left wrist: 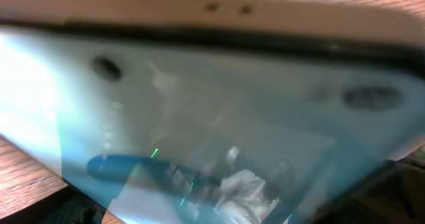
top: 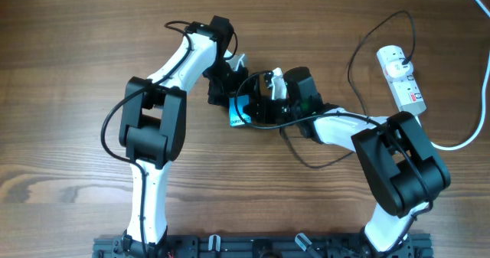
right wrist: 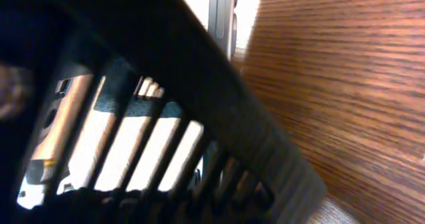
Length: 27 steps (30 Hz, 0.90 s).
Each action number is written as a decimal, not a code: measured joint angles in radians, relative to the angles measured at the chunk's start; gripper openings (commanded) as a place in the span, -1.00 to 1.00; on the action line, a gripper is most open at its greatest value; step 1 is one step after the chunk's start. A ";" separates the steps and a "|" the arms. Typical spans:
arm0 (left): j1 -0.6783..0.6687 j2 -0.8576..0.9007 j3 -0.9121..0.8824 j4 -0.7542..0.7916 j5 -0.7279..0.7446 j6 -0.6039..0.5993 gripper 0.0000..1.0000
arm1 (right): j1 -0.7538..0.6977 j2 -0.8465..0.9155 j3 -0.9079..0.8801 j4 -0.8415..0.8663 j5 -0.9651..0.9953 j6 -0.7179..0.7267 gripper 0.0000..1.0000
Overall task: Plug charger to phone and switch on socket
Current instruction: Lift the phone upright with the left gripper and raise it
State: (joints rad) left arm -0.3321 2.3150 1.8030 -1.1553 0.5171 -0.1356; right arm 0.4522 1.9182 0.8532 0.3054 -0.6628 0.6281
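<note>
Teal phone (top: 239,112) sits mid bench (top: 76,97), sandwiched: left gripper (top: 226,89) just up-left of it, that one's wide apart, right gripper (top: 260,105) pinched together just beside it, so I'd guess the white socket (top: 400,77) far right suits the right arm.

The phone (top: 239,112) is teal, the socket (top: 400,76) white, the table (top: 76,97) brown wood-grain.
</note>
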 measured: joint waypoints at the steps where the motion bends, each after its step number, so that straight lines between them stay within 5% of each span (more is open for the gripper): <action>1: 0.010 0.000 0.000 -0.001 0.017 0.010 0.86 | -0.015 0.010 -0.003 0.042 -0.042 0.006 -0.91; 8: 0.165 -0.020 -0.015 -0.005 0.507 0.287 0.82 | -0.098 0.019 -0.009 0.347 -0.320 0.242 -0.92; 12: 0.215 -0.081 -0.018 -0.003 0.727 0.376 0.57 | -0.094 0.019 -0.005 0.438 -0.373 0.372 -0.91; 22: 0.225 -0.094 -0.024 0.015 0.816 0.415 0.11 | -0.093 0.011 0.000 0.543 -0.350 0.512 -0.91; 27: 0.228 -0.095 -0.026 0.006 0.815 0.426 -0.44 | -0.093 0.002 0.002 0.556 -0.343 0.539 -0.92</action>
State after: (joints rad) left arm -0.1040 2.2196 1.7771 -1.1492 1.3319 0.2901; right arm 0.3592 1.9202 0.8555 0.8612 -1.0054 1.1675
